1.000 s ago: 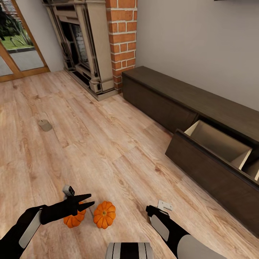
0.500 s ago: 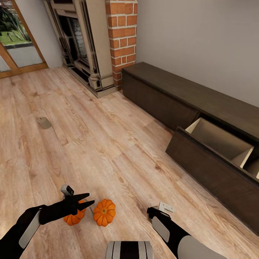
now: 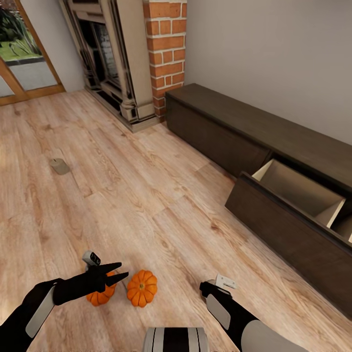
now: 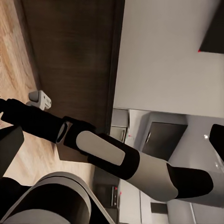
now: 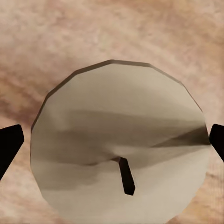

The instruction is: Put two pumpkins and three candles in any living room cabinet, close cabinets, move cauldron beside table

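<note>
Orange and ribbed, two pumpkins sit side by side on the pale wood floor (image 3: 146, 205) near the bottom of the head view: one pumpkin (image 3: 142, 288) lies in the open, and the other pumpkin (image 3: 99, 296) is partly covered by the left gripper (image 3: 120, 271). That gripper's two dark fingers point toward the cabinet side and stand slightly apart at their tips, with nothing between them; it hangs above the pumpkins rather than around either.

Right arm: the forearm bends down toward the floor, and its gripper is hidden in the head view. In the right wrist view, a candle (image 5: 116, 144) with a flat beige top and a short dark wick stands directly in front of the camera on the wood floor. The right gripper (image 5: 112, 144) shows as two dark fingertips, one at each side of the candle, spread wide; whether they touch the candle's side cannot be told.

A second candle (image 3: 60, 166) stands alone on the floor, well apart from the pumpkins, toward the brick-sided fireplace (image 3: 122, 58).

Cabinet (image 3: 254, 142): long, low and dark brown, set against the wall. Its nearer drawer (image 3: 298, 205) is pulled out, showing a pale wood interior; the farther drawer front is flush.

In the left wrist view, the right arm (image 4: 112, 156) crosses in front of the dark cabinet.
</note>
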### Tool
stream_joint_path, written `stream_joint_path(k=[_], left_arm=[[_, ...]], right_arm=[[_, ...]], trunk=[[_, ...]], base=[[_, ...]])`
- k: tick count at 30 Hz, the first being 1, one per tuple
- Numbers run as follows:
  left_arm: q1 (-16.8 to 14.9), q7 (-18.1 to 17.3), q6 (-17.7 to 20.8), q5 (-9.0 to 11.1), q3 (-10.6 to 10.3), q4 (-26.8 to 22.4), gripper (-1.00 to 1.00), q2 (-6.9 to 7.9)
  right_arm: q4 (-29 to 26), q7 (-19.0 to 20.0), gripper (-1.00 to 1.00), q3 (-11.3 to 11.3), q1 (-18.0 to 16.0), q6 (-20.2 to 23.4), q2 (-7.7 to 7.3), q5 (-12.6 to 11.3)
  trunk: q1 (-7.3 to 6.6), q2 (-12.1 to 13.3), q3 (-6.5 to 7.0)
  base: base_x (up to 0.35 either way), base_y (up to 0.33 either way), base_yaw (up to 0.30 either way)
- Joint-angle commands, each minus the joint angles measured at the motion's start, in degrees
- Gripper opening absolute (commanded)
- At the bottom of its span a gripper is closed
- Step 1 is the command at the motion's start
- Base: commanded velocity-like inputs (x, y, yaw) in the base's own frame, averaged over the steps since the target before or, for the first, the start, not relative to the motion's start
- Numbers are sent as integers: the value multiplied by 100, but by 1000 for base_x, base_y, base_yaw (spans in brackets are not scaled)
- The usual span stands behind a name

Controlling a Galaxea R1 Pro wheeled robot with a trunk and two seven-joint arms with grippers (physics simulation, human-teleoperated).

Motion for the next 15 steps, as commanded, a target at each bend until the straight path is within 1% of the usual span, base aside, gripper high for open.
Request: stream_joint_path(k=[1,3,15], left_arm=[[-2,-6,56,18,-2,-1,100,1],[-2,-6,56,18,-1,-1,100,1],[-2,-7,56,18,-3,-1,100,1]], right_arm=[[-12,-37,100,45,-3,31,-4,-47],[-8,-37,100,45,-3,31,-4,-47],[-5,-37,100,45,-1,31,-4,-47]], trunk=[[2,-3,-27],[7,-6,-71],[7,-6,-71]], base=[[0,0,0],[0,0,0],[0,0,0]])
